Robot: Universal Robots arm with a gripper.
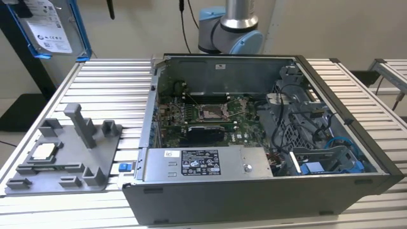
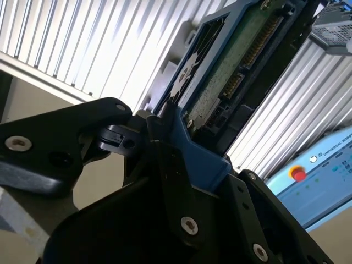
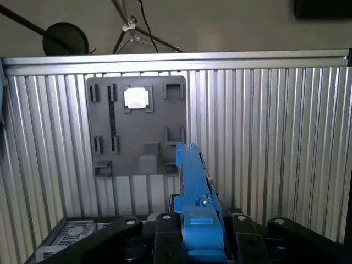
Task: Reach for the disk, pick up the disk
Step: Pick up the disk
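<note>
Disk (image 1: 51,26) aloft, cut off; jaws seemingly clamped

Disk (image 1: 51,28) upper part cut off by exterior view's top edge.

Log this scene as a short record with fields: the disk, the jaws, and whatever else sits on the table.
disk: held up clear of the table, at the exterior view's top left
jaws: shut on the disk's blue frame
tray: grey, on the table at the exterior view's left, a silver chip in it
computer case: open, middle of the table
</note>
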